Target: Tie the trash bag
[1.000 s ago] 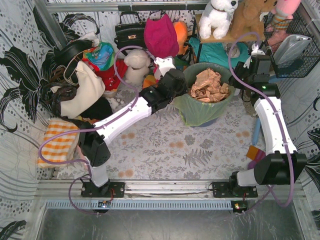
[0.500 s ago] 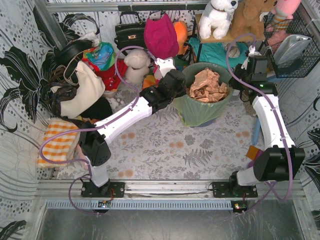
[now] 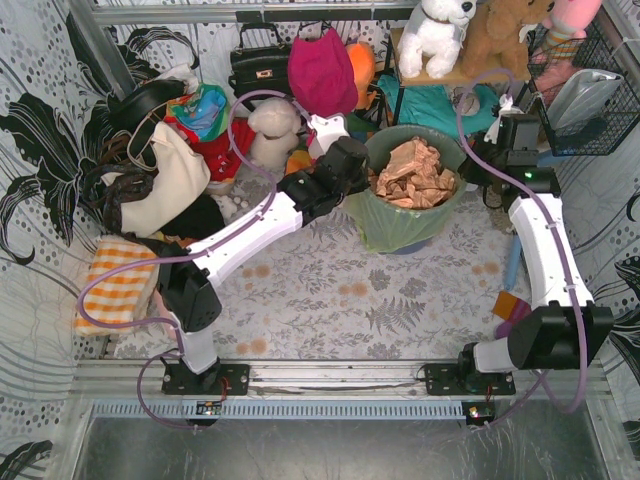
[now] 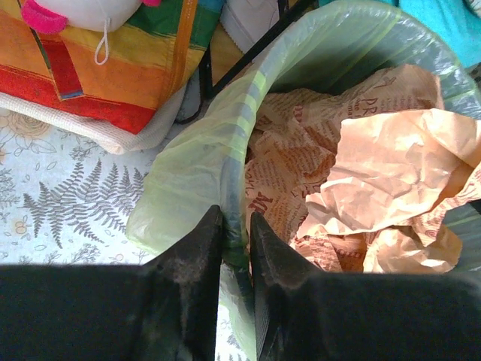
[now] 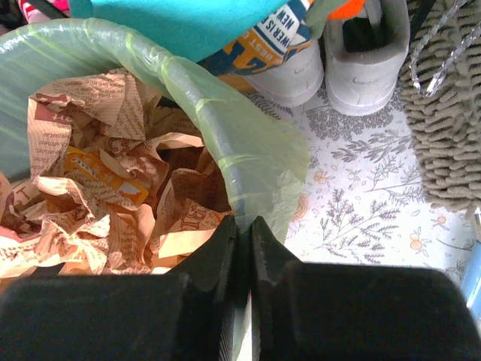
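While trash bag (image 3: 400,222) stands upright, mouth up, left gripper (image 4: 234,219), right gripper (image 5: 243,226) pinching rim

From above you won't see the left pair of fingers. The left arm (image 3: 300,200) covers its own at the left rim of the trash bag (image 3: 400,215), but the right arm's fingers show at the right rim. The bag drapes nearly all of the bin (image 3: 406,247).

In the left wrist view the left fingers (image 4: 197,256) are cut off by the bottom edge. You can't tell whether they press the film lying between them. The right fingers (image 5: 214,259) are cut off the same way, and the film vanishes between them.

The crumpled paper (image 4: 391,158) hides the bag's depths, and its print is too small to read.
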Motion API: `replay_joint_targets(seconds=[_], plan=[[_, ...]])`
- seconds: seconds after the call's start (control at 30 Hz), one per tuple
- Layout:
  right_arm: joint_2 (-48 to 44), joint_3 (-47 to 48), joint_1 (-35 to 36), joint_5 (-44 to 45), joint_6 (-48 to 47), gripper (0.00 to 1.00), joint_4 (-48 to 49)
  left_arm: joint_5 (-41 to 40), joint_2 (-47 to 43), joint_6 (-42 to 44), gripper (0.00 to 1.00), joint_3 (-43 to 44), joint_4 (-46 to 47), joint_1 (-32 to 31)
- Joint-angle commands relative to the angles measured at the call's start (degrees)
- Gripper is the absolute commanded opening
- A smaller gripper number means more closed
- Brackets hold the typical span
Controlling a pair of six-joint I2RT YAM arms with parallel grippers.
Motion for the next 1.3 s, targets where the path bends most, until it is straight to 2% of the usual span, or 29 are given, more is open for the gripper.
replay_joint_targets(seconds=[0.0,0.23,0.43,0.63,0.87,1.07,1.27], plan=[[-4.55,1.22,0.19,-6.28,2.68,0.0,-2.28,4.47,-2.99,3.7,0.0,2.51,0.6,-0.68],[-9.8,2.7,3.67,-7.84,7.41,0.0,-7.89,5.01,-8.16,7.29,0.0,3.11,-5.5,-0.71],[-11.6,5.31,16.81,-2.21,13.98,0.0,-11.61,3.01,-17.79,8.82,0.0,-2.44,-8.91,-0.67],[-9.44,7.15,32.0,4.73,20.78,0.0,-14.07,0.46,-26.6,8.8,0.0,-5.83,-16.47,-0.71],[-3.96,13.96,46.78,9.87,26.72,0.0,-21.68,4.23,-32.04,7.48,0.0,-7.28,-25.92,-0.71],[-1.83,17.3,51.38,8.73,29.92,0.0,-29.17,6.62,-36.1,4.03,0.0,-12.5,-28.81,-0.71],[-3.54,13.36,52.05,7.84,31.1,0.0,-31.61,9.25,-38.41,2.07,0.0,-19.69,-27.35,-0.71]])
